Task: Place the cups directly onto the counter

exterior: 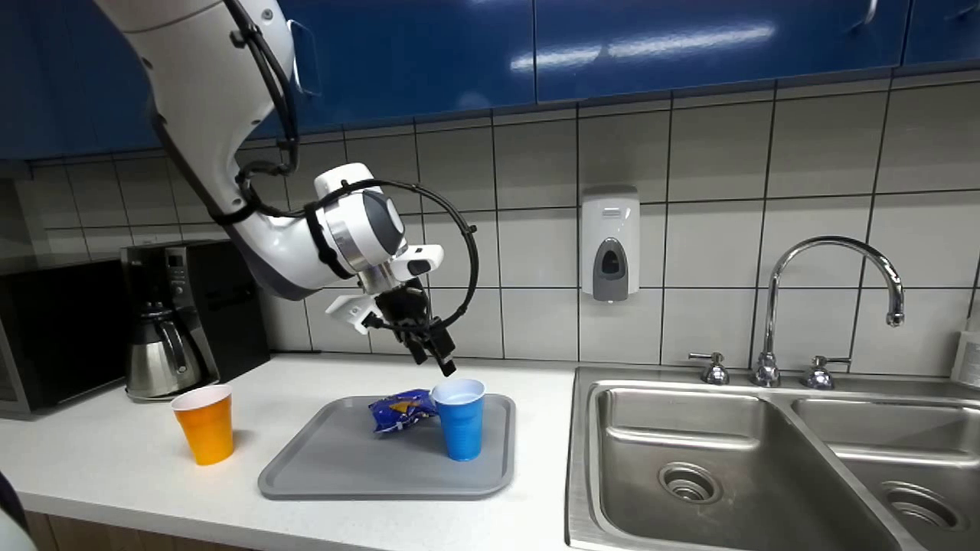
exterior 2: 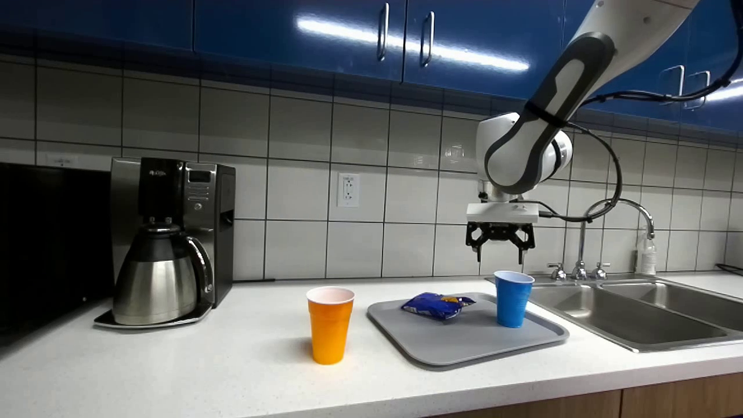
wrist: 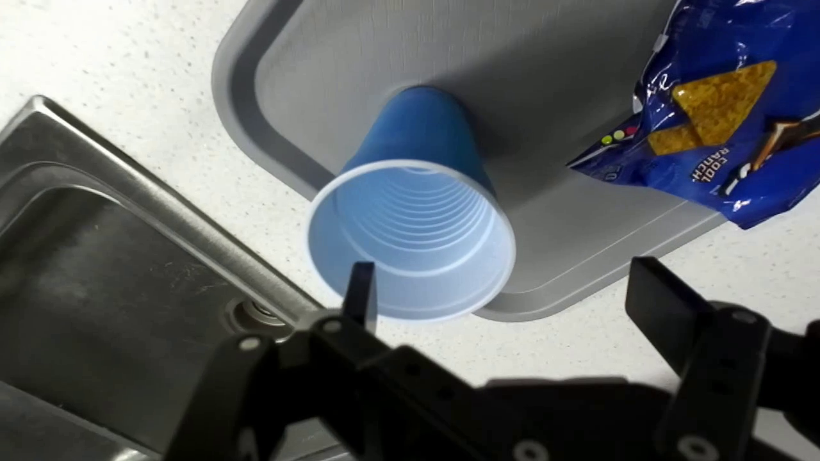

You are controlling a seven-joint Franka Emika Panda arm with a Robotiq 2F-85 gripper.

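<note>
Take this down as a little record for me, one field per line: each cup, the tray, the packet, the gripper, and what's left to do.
orange cup: upright, directly on the white counter
blue cup: upright on the tray
tray: grey, lying on the counter between the orange cup and the sink
packet: blue, printed, on the tray, apart from the blue cup
gripper: open, higher than the blue cup's rim, holding nothing
left to do: blue cup onto the counter
</note>
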